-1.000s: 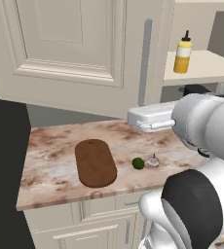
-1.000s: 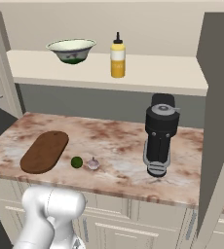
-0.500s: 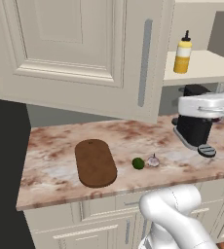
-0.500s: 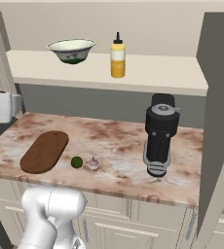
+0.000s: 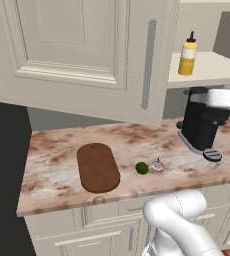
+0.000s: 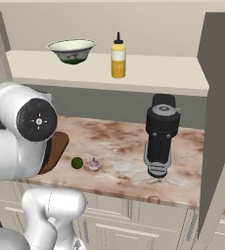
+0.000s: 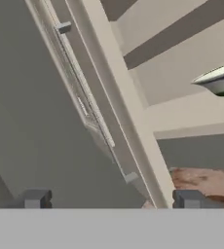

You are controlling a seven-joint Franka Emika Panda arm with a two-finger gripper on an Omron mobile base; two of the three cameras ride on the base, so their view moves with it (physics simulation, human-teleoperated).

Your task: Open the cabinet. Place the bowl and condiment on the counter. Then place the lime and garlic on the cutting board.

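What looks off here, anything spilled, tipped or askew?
Nothing stands out. The bowl and condiment stand upright on the cabinet shelf; the lime and garlic sit side by side on the counter, beside the cutting board.

Colours here are pretty muted overall. The cabinet (image 5: 82,55) is cream-white with raised panels, its long bar handle (image 5: 148,65) a flat grey, and the shelf (image 6: 109,73) inside is the same cream. The bowl (image 6: 71,50) is pale cream with dark green below the rim, and the condiment bottle (image 6: 118,58) next to it is yellow with a paler label band and a black nozzle. The counter (image 5: 57,170) is marble-look, mottled pink-brown and white. The cutting board (image 5: 97,167) is dark brown wood, the lime (image 5: 142,168) dark green, the garlic (image 5: 158,165) whitish-pink. The coffee machine (image 6: 161,134) is black with a grey top. Drawer fronts (image 5: 102,220) underneath are cream too.
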